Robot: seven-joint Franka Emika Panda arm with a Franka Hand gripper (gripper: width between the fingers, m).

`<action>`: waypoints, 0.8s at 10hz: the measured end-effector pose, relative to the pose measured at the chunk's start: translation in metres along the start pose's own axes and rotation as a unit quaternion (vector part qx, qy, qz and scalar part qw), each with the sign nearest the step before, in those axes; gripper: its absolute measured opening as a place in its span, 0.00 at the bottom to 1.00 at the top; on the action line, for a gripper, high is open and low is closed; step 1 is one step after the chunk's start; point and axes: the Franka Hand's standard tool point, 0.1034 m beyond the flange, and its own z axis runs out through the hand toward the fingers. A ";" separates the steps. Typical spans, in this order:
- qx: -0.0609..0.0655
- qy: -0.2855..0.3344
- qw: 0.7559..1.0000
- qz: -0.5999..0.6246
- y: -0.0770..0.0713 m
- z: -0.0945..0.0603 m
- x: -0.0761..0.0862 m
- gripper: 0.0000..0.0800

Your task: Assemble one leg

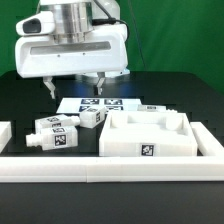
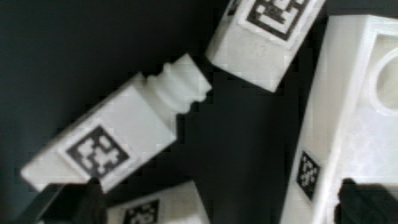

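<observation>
The leg (image 1: 92,117) is a small white block with a square marker, lying just in front of the marker board (image 1: 103,102). In the wrist view the leg (image 2: 267,38) lies close to the knobbed end of the longer white marked piece (image 2: 116,130). That longer piece (image 1: 55,133) lies toward the exterior view's left. A second small marked block (image 2: 151,207) shows between the fingers. My gripper (image 1: 73,84) hangs above these parts, open and empty. In the wrist view the gripper (image 2: 214,205) shows only its dark fingertips (image 2: 63,205).
The large white walled tray-like part (image 1: 150,138) stands at the exterior view's right, and its wall (image 2: 347,120) shows in the wrist view. A long white rail (image 1: 110,172) runs along the front. Another white piece (image 1: 4,133) sits at the exterior view's left edge.
</observation>
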 end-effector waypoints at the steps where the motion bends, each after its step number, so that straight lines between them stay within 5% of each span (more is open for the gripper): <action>1: 0.004 -0.006 0.998 0.061 0.000 0.007 -0.003 0.81; 8: 0.020 -0.068 0.988 0.136 -0.002 0.023 -0.017 0.81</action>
